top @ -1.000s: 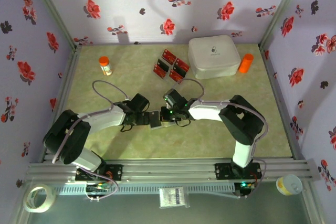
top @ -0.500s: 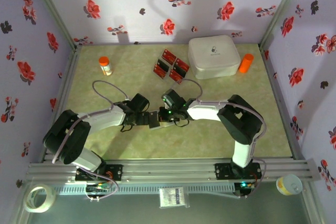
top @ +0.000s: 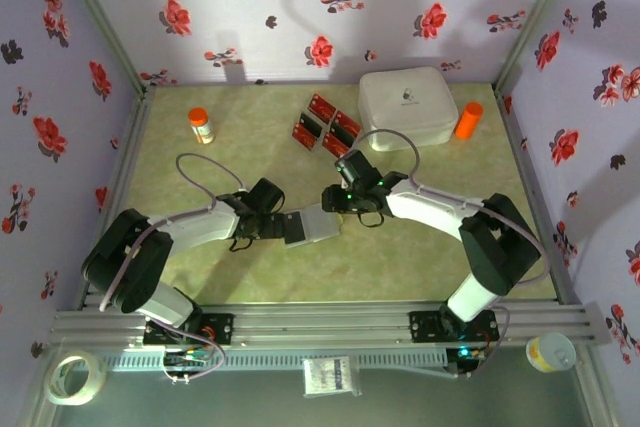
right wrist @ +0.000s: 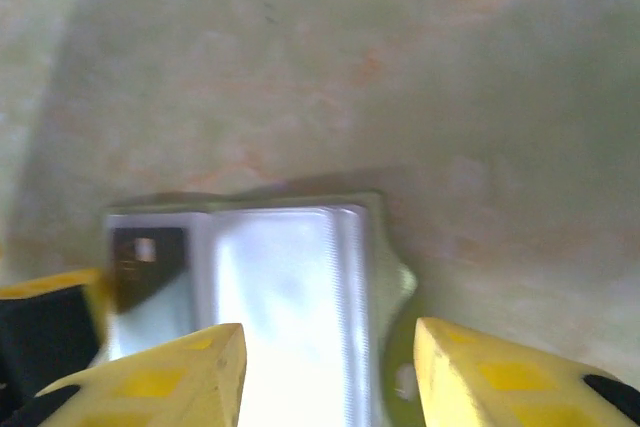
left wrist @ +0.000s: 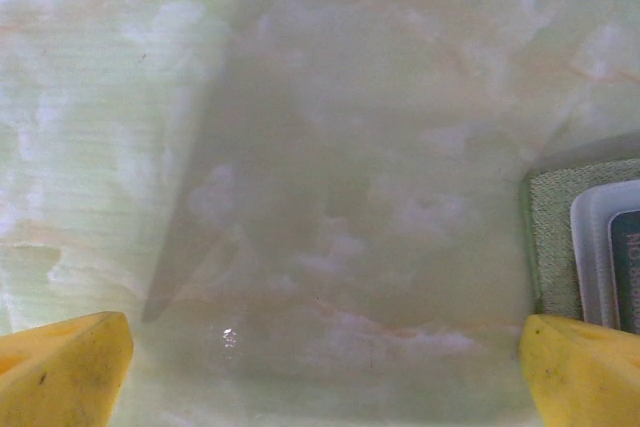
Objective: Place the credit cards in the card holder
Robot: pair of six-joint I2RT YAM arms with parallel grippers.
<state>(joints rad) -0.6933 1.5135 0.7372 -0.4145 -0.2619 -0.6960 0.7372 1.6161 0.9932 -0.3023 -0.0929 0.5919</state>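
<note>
The card holder [top: 312,225] lies opened flat on the table [top: 200,177] between my two arms, grey inside up, which is how it must lie if a card is to slide in. My right gripper [right wrist: 330,377] hovers low over its near half with the jaws partly apart and nothing pinched between them; the pale inner panel shows in the gap, so I judge that I am not gripping the holder, only standing over it. My left gripper [left wrist: 320,377] is spread as wide as it goes and holds nothing, with bare table between the fingers and the holder's green edge just beside one fingertip. I take that as a brace, there to stop the holder sliding or folding shut. The credit cards [top: 326,124] lie in a small cluster farther back, close to the white box [top: 405,107] and well apart from the holder. A dark card is in the holder already.
</note>
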